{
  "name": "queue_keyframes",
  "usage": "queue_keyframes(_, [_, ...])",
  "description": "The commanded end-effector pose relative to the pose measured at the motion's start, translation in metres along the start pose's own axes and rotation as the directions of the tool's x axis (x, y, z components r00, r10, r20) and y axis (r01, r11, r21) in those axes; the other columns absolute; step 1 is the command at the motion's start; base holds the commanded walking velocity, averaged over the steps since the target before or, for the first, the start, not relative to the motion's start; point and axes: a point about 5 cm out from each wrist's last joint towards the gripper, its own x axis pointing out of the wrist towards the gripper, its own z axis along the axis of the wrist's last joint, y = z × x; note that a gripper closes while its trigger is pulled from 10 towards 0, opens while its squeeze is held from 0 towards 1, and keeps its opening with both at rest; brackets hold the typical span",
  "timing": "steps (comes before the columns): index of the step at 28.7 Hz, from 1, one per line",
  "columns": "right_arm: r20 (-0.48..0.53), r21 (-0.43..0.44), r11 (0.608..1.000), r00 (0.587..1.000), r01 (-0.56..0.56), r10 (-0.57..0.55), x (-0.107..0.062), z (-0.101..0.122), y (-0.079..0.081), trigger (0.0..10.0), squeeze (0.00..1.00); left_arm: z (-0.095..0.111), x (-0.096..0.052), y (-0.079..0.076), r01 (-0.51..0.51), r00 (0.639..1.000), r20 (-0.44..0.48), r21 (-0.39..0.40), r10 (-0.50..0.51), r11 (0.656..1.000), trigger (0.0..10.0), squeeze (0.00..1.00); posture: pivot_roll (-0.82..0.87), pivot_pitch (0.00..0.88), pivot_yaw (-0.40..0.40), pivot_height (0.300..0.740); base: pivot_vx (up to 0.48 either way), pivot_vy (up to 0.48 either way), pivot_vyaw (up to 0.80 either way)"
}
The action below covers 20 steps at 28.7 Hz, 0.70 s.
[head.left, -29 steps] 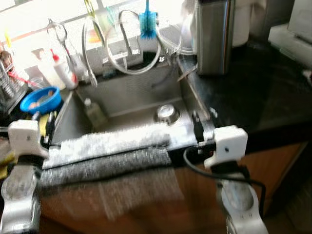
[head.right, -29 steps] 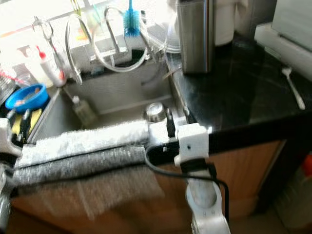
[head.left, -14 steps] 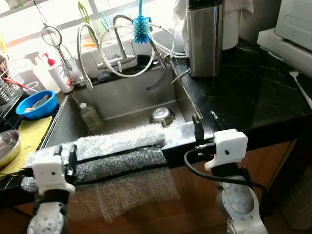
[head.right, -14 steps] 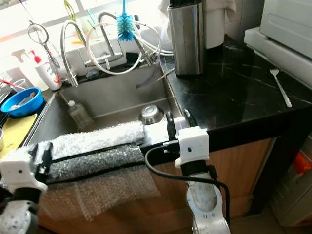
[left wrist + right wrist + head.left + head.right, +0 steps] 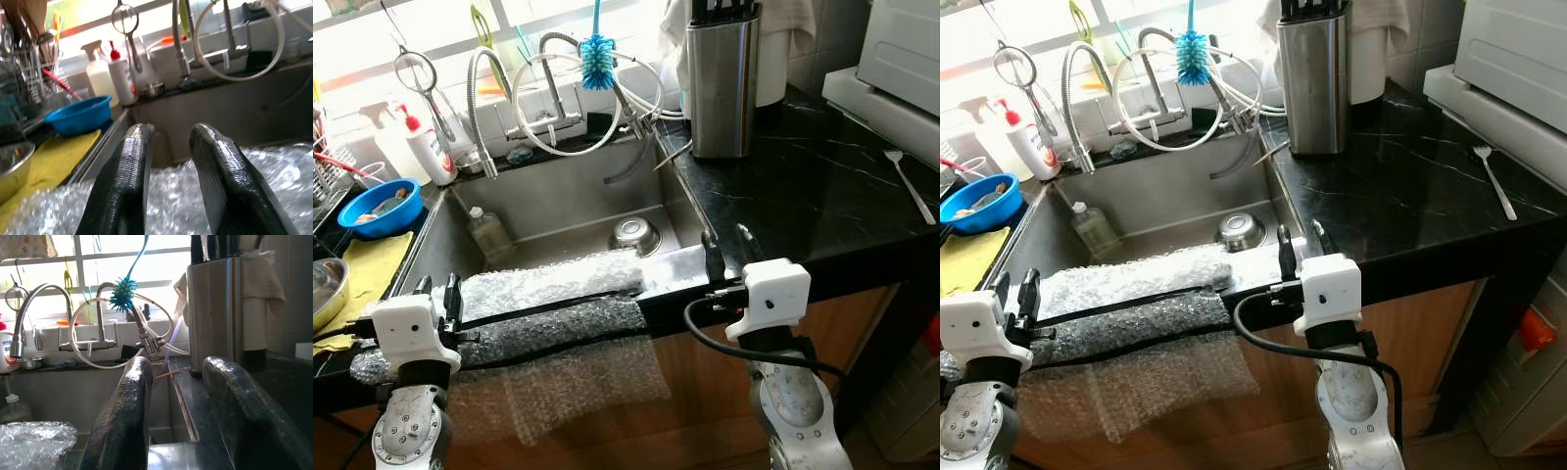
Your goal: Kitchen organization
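Observation:
A sheet of bubble wrap [image 5: 548,294] lies over the front rim of the steel sink [image 5: 558,191] and hangs down the cabinet front. My left gripper [image 5: 436,286] stands open at the wrap's left end, with its fingers [image 5: 122,186] just above the bubbles [image 5: 274,176]. At the sink's front right corner my right gripper [image 5: 725,242] is open with nothing between its fingers [image 5: 122,421]. It points over the rim toward the faucets [image 5: 98,328]. A small steel bowl [image 5: 635,233] and a plastic bottle [image 5: 487,230] sit in the basin.
A steel knife block [image 5: 724,83] and a fork [image 5: 909,181] are on the black counter [image 5: 803,196] to the right. To the left are a blue bowl [image 5: 380,204], a yellow cloth [image 5: 367,274], a steel bowl [image 5: 325,294] and soap bottles [image 5: 429,152]. A blue brush [image 5: 598,59] hangs over the faucets.
The camera has shifted and the picture has sharpened. My left gripper has settled at the left end of the bubble wrap. The right gripper stays at the sink corner.

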Motion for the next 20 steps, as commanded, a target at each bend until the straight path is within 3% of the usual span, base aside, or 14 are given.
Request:
queue_keyframes(1, [0.01, 0.004, 1.0, 1.0, -0.004, 0.004, 0.008, 0.003, -0.002, 10.0, 0.0, -0.01, -0.002, 0.011, -0.046, 0.998, -0.048, 0.021, 0.047, 0.999, 10.0, 0.0, -0.12, 0.0, 0.183, 0.74, 0.0, 0.0, 0.0])
queue_keyframes(5, [0.016, -0.004, 1.0, 1.0, -0.001, 0.001, 0.011, 0.004, -0.008, 10.0, 0.0, -0.012, -0.004, 0.011, -0.051, 0.997, -0.05, 0.025, 0.052, 0.998, 10.0, 0.0, -0.12, 0.0, 0.16, 0.74, 0.0, 0.0, 0.0])
queue_keyframes(9, [0.006, -0.012, 1.0, 1.0, 0.001, -0.001, 0.011, 0.002, -0.014, 10.0, 0.0, -0.016, -0.011, 0.017, -0.013, 0.998, -0.058, 0.094, 0.018, 0.996, 10.0, 0.0, -0.11, 0.0, 0.14, 0.74, 0.0, 0.0, 0.0])
queue_keyframes(14, [0.004, -0.025, 1.0, 1.0, 0.002, -0.002, 0.013, 0.002, -0.019, 10.0, 0.0, -0.01, -0.014, 0.023, -0.01, 0.999, -0.046, 0.123, 0.016, 0.992, 10.0, 0.0, -0.1, 0.0, 0.132, 0.74, 0.0, 0.0, 0.0])
queue_keyframes(20, [-0.011, -0.018, 1.0, 1.0, -0.008, 0.008, 0.012, 0.0, -0.019, 10.0, 0.0, -0.007, -0.009, 0.016, 0.01, 0.999, -0.031, 0.095, -0.007, 0.995, 10.0, 0.0, -0.1, 0.0, 0.118, 0.74, 0.0, 0.0, 0.0])
